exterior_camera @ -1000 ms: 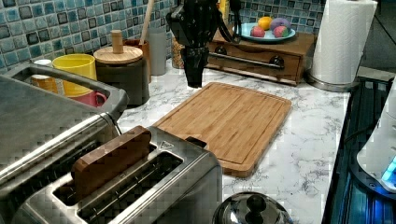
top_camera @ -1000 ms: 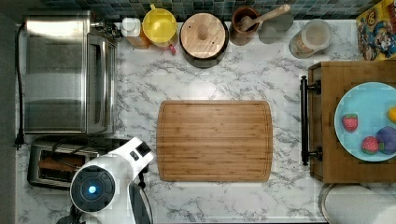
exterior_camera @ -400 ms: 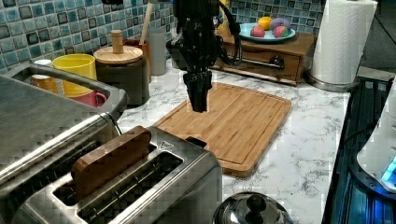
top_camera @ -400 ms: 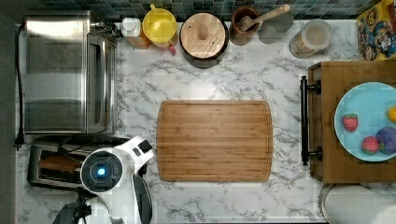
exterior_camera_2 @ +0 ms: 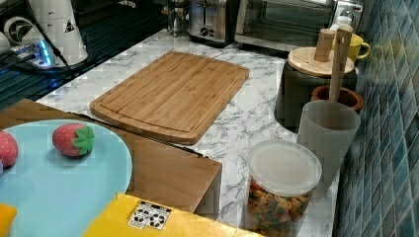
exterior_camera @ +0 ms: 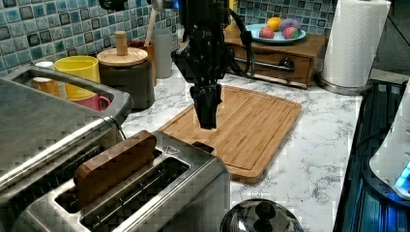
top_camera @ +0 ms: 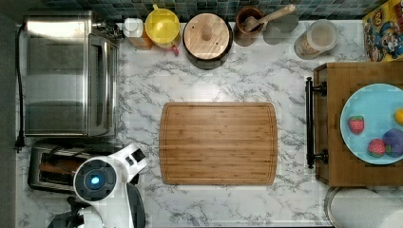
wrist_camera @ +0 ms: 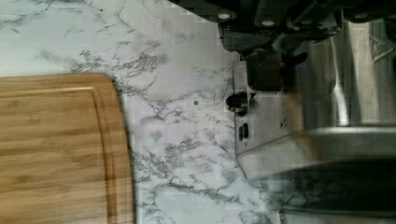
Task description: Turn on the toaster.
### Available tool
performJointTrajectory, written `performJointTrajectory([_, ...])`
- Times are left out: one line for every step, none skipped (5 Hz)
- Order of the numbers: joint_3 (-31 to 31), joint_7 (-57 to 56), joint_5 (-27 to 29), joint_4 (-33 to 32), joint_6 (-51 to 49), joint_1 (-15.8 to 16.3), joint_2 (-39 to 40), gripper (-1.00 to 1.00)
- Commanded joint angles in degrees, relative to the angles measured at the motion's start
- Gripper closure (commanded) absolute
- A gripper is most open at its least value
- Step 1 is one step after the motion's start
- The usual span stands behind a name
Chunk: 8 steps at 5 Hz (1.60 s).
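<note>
The small shiny toaster (exterior_camera: 145, 198) stands in the left view's foreground with a brown slice (exterior_camera: 116, 164) upright in one of its slots. In the top view the toaster (top_camera: 47, 166) sits at the lower left, below the big toaster oven (top_camera: 66, 76), and my arm's white wrist (top_camera: 102, 183) covers its right end. My black gripper (exterior_camera: 209, 123) hangs fingers down, shut and holding nothing, just above the toaster's lever end. The wrist view shows that end's black lever (wrist_camera: 264, 74) and knob (wrist_camera: 238, 102) close under the fingers.
A bamboo cutting board (top_camera: 218, 142) lies mid-counter beside the toaster. Along the tiled back wall stand a yellow mug (top_camera: 162, 23), a lidded dark pot (top_camera: 206, 33) and jars. A wooden box with a fruit plate (top_camera: 375, 123) is at the top view's right; a paper towel roll (exterior_camera: 355, 43) stands beyond the board.
The gripper has come down and moved a little toward the toaster's lever end. Nothing else has moved.
</note>
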Motion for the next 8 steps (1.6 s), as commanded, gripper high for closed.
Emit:
performJointTrajectory([4.3, 11.6, -2.9, 3.1, 3.8, 2.6, 2.2, 1.00])
performJointTrajectory([5.7, 14.5, -2.6, 1.7, 6.8, -0.5, 0.4, 1.00])
performJointTrajectory([3.7, 13.0, 0.0, 2.6, 5.2, -1.0, -0.7, 1.00])
performJointTrajectory([3.0, 10.1, 2.5, 3.2, 3.7, -1.5, -1.6, 1.00])
performJointTrajectory([2.2, 9.5, -0.3, 3.8, 4.3, -1.1, 0.7, 1.00])
performJointTrajectory([1.9, 9.7, -3.2, 5.4, 2.2, 0.0, 4.6, 1.00])
performJointTrajectory([1.5, 8.5, -2.4, 6.1, 1.9, 0.7, 6.3, 1.00])
performJointTrajectory([1.8, 7.8, -1.8, 6.5, 2.6, 1.3, 8.2, 1.00])
